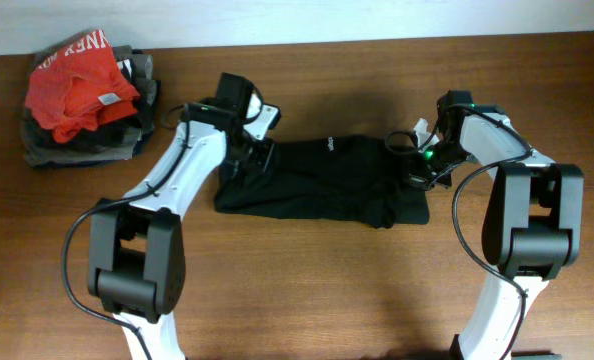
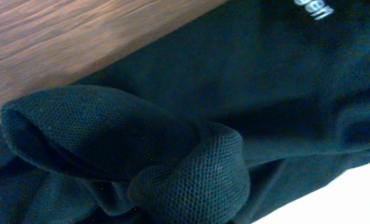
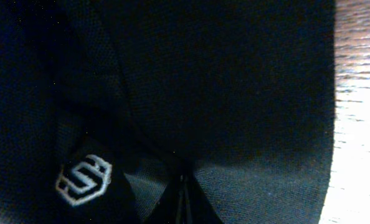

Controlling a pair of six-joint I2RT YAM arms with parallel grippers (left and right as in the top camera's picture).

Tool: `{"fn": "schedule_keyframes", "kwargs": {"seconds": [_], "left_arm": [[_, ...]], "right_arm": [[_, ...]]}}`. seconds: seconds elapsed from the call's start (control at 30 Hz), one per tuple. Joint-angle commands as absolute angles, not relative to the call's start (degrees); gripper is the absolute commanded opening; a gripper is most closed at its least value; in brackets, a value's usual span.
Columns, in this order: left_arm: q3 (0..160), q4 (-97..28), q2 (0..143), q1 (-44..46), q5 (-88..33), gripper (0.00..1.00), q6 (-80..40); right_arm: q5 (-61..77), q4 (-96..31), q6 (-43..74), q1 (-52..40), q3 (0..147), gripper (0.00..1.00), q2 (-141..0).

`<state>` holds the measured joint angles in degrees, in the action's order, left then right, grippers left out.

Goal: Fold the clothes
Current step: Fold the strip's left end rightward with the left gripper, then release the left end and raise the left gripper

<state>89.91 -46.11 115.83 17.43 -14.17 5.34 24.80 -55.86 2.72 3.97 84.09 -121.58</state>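
Toward the far edge of the tabletop (image 1: 307, 300), the black T-shirt (image 1: 317, 182) lies stretched crosswise. The left gripper (image 1: 245, 160) pinches its bunched left end, and the right gripper (image 1: 422, 166) is clenched on its right end.

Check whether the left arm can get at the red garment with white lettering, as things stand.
Probably, but not freely: bare wooden table lies between the left gripper and the red garment with white lettering, yet that gripper seems shut on the black soft-fabric T-shirt.
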Motion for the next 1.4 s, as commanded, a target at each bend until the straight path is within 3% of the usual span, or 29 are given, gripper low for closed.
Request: {"fn": "schedule_keyframes", "kwargs": {"seconds": [0.0, 0.03, 0.07, 0.13, 0.47, 0.57, 0.73, 0.97, 1.37], "left_arm": [[91.24, -45.08, 116.36, 19.86, -15.88, 0.27, 3.42], [91.24, -44.97, 116.36, 20.38, -15.88, 0.56, 3.42], [91.24, -44.80, 116.36, 21.02, -15.88, 0.73, 3.42], [91.24, -44.51, 116.36, 22.04, -15.90, 0.99, 3.29], [91.68, -52.71, 116.36, 20.29, -2.98, 0.99, 4.62], [91.66, -53.19, 116.36, 19.53, -3.88, 0.89, 4.78], [91.61, -51.16, 117.01, 20.73, -9.41, 0.32, 4.78], [91.59, -51.83, 120.97, 23.64, -12.49, 0.01, 6.28], [93.34, -55.40, 120.86, 24.03, -21.23, 0.01, 6.04]], "right_arm": [[25.52, -55.90, 2.17, 3.77, 83.77, 0.04, -122.02], [25.50, -55.99, 2.17, 3.77, 83.77, 0.04, -122.02], [25.50, -56.05, 2.17, 3.77, 83.77, 0.04, -122.02], [25.50, -56.05, 2.17, 3.77, 83.77, 0.04, -122.02], [25.26, -56.51, 2.15, 3.77, 83.77, 0.04, -122.02], [25.23, -56.29, 2.15, 3.77, 83.77, 0.04, -122.02], [25.26, -56.21, 2.17, 3.77, 83.77, 0.04, -122.02], [25.28, -56.07, 2.17, 4.40, 83.83, 0.04, -121.97], [26.39, -57.01, 2.13, 9.82, 84.82, 0.04, -121.86]]}}
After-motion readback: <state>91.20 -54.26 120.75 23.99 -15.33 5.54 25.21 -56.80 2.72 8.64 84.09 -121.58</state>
